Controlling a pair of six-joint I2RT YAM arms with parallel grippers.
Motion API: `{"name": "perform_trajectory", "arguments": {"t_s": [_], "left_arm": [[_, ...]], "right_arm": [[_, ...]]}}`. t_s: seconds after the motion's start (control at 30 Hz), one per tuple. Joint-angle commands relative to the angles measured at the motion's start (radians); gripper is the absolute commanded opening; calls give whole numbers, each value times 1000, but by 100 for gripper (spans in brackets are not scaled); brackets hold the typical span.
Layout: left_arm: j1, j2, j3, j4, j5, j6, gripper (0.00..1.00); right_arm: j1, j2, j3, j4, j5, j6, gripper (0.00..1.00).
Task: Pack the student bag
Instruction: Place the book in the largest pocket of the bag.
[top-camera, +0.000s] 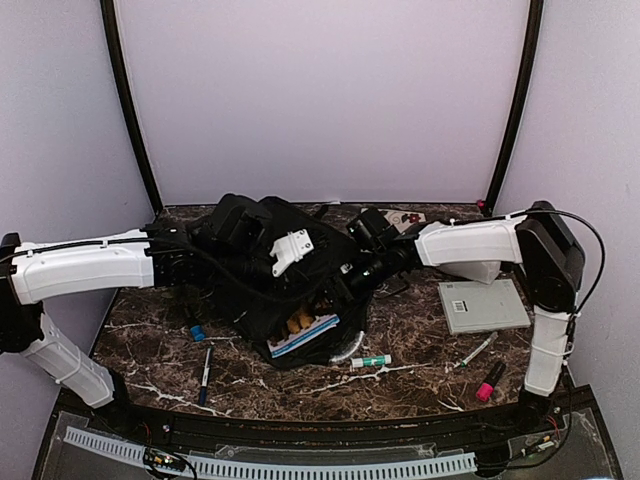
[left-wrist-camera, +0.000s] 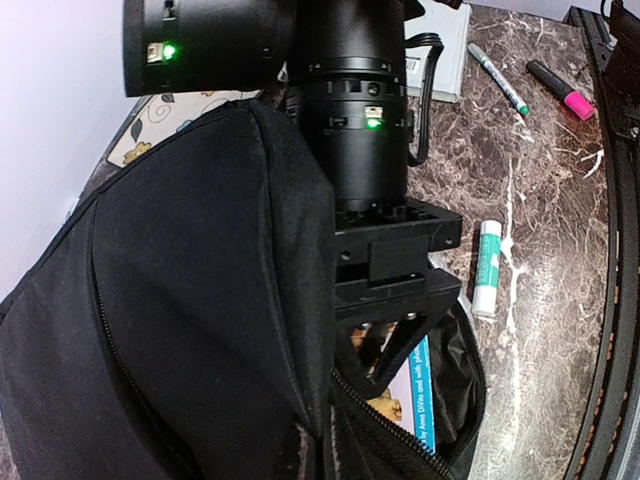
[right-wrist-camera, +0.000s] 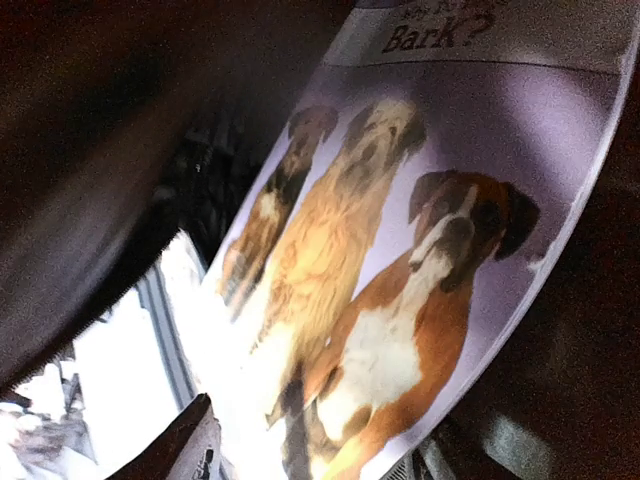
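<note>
The dog book (right-wrist-camera: 400, 280) (title cut off above) lies half hidden in the student bag (left-wrist-camera: 180, 300).

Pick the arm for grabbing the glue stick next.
Right. The glue stick lies just right of the mouth of the student bag, where the right gripper sits. The left gripper is shut at the bag's far edge, apparently holding it.

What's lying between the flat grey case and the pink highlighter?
Just a thin white pen, nothing else; the top view shows it best.
</note>
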Motion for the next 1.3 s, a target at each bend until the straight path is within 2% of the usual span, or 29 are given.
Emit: {"name": "perform_trajectory", "arguments": {"t_s": [0.0, 0.17, 0.27, 0.4, 0.53, 0.67, 0.77, 0.9, 1.0, 1.1, 1.27], "left_arm": [[5, -63, -33, 56, -46, 18, 0], [31, -40, -23, 55, -14, 11, 0], [62, -52, -53, 93, 20, 9, 0], [88, -65, -60, 121, 61, 5, 0], [89, -22, 10, 64, 59, -27, 0], [91, -54, -66, 119, 74, -35, 0], [91, -83, -92, 126, 53, -47, 0], [100, -106, -112, 142, 6, -67, 0], [114, -101, -113, 141, -6, -88, 0], [133, -92, -100, 136, 16, -110, 0], [154, -97, -87, 136, 80, -142, 0]], "right_arm": [[14, -105, -52, -35, 116, -176, 63], [56, -234, -103, -128, 208, -338, 64], [79, -293, -144, -201, 183, -458, 65], [119, -309, -139, -360, 127, -639, 58], [193, -292, -63, -524, 237, -815, 57], [201, -276, -6, -579, 224, -846, 56], [207, -266, 23, -573, 199, -841, 52], [243, -211, 80, -620, 245, -881, 45], [288, -193, 104, -627, 305, -908, 36], [342, -190, 109, -583, 396, -915, 33], [405, -145, 124, -402, 622, -855, 37]]}}
